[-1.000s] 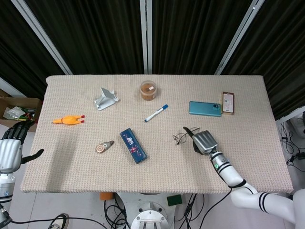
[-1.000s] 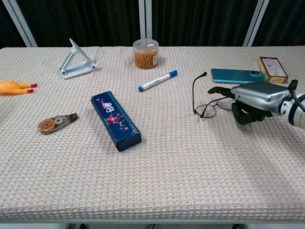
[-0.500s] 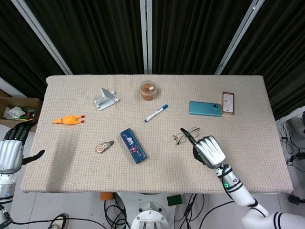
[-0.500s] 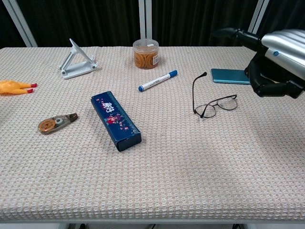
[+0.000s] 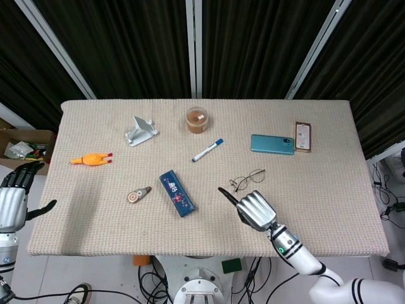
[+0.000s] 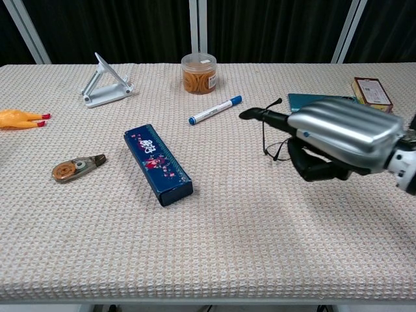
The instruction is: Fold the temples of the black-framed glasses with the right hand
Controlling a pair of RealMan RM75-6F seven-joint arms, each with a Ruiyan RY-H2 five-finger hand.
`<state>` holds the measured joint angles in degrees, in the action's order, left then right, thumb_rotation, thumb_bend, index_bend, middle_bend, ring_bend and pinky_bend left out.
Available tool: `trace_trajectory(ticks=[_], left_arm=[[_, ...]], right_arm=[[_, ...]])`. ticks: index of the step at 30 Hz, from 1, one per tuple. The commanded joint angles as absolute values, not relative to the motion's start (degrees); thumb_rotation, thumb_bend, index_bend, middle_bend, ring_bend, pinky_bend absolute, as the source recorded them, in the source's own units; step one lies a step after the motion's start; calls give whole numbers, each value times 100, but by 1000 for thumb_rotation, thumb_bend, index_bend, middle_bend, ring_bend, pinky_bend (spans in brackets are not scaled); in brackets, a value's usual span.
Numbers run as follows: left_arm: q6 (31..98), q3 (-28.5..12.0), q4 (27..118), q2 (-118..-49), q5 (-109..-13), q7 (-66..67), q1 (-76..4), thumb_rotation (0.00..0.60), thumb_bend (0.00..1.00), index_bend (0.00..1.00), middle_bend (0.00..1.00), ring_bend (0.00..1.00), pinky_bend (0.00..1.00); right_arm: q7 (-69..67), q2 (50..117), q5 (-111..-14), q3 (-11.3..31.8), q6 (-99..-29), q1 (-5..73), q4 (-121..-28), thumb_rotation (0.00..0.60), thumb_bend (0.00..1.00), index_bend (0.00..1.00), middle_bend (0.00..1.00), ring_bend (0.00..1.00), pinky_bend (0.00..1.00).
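Near the middle of the frame, the right hand [image 5: 254,209] holds nothing, index finger extended and the other fingers curled, and should gently push the raised temple of the black-framed glasses [image 5: 247,179] flat.

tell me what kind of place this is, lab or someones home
Most likely a robot lab or data-collection station, not a home. Black curtains on metal framing enclose the cloth-covered table, loose cables run on the floor beneath it, and unrelated items such as the phone and rubber chicken toy are spaced apart like test props.
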<state>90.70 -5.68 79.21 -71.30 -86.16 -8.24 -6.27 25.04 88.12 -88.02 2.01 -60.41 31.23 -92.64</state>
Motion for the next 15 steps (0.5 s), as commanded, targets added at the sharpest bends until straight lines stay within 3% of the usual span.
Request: trace_trajectory(ticks=[1,15], left_arm=[[9057,-581,7896,-7123,-8596,-854,-626,600,14,168,151,141,231],[9089,-586,7810,-7094,-8585,-995,-579,600,15,168,151,141,231]], right_arm=[[2645,9103,-8501,390,-5723,3361,-9027,600,1000,0,924,859,926],[2969,9407,-7946,524,-5720,3424,-8662,600,1000,0,924,859,926]])
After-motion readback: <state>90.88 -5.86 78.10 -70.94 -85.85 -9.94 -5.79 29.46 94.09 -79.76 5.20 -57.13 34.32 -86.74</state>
